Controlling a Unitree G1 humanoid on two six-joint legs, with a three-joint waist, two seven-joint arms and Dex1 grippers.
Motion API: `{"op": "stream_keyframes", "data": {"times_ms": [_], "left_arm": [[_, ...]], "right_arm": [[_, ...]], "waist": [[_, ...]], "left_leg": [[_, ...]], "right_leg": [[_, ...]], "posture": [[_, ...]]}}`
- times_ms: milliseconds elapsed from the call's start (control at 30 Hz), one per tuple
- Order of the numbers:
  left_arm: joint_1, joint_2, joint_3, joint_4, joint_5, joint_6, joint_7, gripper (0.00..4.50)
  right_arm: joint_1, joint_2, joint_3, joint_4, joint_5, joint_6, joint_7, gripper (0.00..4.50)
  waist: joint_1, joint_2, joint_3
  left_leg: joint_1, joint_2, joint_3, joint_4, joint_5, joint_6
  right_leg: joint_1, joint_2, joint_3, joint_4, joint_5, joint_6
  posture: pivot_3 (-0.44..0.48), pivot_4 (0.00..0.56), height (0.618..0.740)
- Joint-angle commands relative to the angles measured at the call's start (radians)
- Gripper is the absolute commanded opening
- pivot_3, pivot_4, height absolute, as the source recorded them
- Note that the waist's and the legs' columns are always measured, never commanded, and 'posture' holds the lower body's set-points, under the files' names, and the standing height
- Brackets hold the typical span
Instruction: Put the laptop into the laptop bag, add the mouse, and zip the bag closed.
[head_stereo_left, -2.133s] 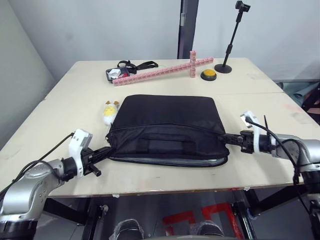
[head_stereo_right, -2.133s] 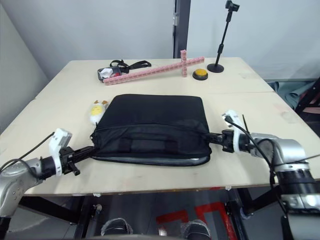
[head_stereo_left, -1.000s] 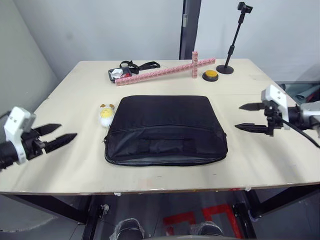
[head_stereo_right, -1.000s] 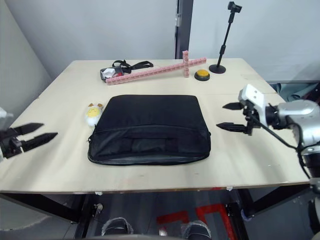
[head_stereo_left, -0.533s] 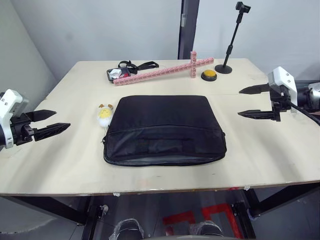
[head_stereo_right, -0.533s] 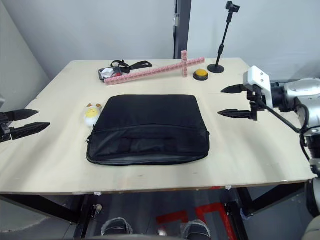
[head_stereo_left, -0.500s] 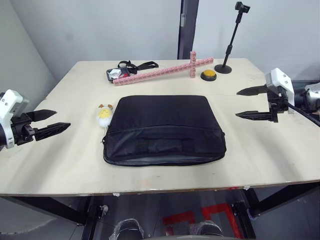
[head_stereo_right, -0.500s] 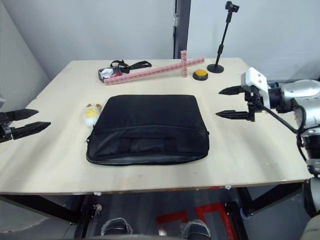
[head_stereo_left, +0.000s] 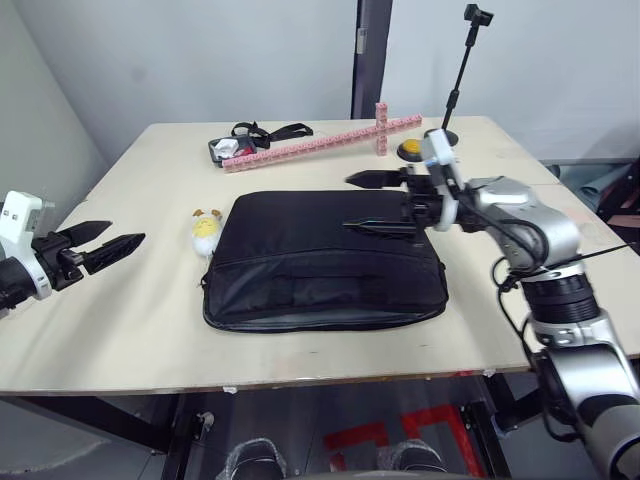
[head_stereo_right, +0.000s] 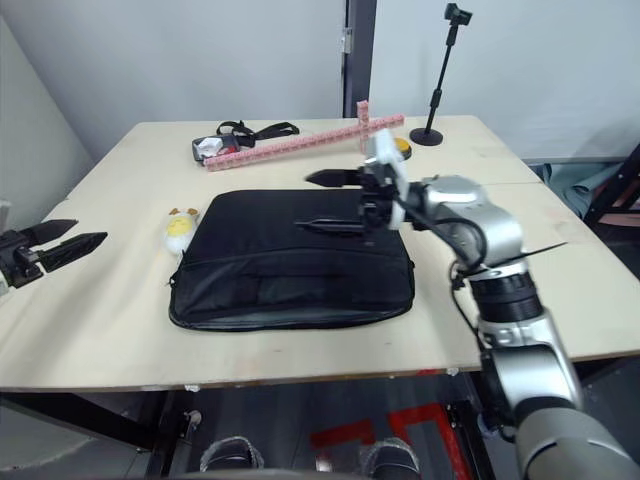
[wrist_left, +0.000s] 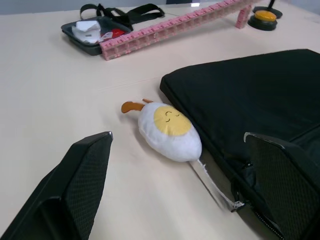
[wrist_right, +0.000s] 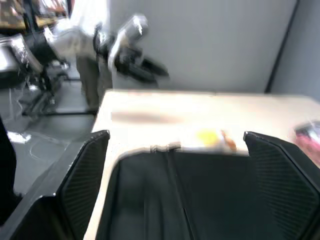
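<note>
Your bench (head_stereo_left: 120, 310) fills the middle of the frame. The laptop bag (head_stereo_left: 325, 258) lies flat at centre of the left eye view, its long front edge toward you. Right gripper (head_stereo_left: 375, 203) sits just right of centre, hanging over the bag's far right part, jaws apart, holding nothing. Left gripper (head_stereo_left: 108, 242) is at the left edge, over bare bench, well apart from the bag, jaws apart. A pink block bar (head_stereo_left: 320, 143) lies upper centre, a black tray (head_stereo_left: 228, 149) at its left end. A plush egg toy (wrist_left: 167, 130) touches the bag's left edge.
</note>
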Motion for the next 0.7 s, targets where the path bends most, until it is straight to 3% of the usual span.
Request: {"op": "stream_keyframes", "data": {"times_ms": [33, 267, 433, 700], "left_arm": [[0.043, -0.025, 0.076, -0.089, -0.031, 0.018, 0.046, 4.42], [0.072, -0.05, 0.088, -0.13, -0.057, 0.043, 0.086, 4.42], [0.031, -0.055, 0.037, -0.087, -0.023, 0.002, 0.105, 4.5], [-0.024, -0.064, -0.016, -0.058, -0.014, -0.012, 0.12, 4.5]], "right_arm": [[-0.01, 0.039, 0.027, -0.046, -0.02, -0.024, -0.058, 4.5], [-0.029, 0.069, 0.096, 0.027, -0.105, -0.113, -0.061, 4.5], [-0.016, 0.135, 0.189, 0.186, -0.211, -0.276, -0.019, 2.99], [-0.016, 0.205, 0.279, 0.483, -0.354, -0.495, 0.052, 0.18]], "waist": [[0.003, -0.003, -0.002], [0.011, -0.005, -0.001], [0.0, -0.005, -0.001], [-0.008, -0.006, -0.002]], "left_leg": [[-0.001, 0.0, 0.0, 0.0, 0.0, 0.0], [0.0, 0.0, -0.002, 0.0, -0.006, -0.009], [0.003, 0.0, -0.002, 0.0, -0.006, -0.009], [0.001, 0.0, -0.003, 0.0, -0.005, -0.009]], "right_leg": [[0.0, 0.0, 0.0, -0.001, 0.0, 0.0], [0.001, 0.0, -0.002, 0.0, 0.0, 0.0], [0.002, 0.0, -0.001, 0.002, 0.0, 0.0], [0.002, 0.0, -0.002, 0.0, 0.0, 0.0]], "posture": [[0.0, 0.15, 0.74], [0.0, 0.15, 0.74], [0.0, 0.15, 0.74], [0.0, 0.15, 0.74]]}}
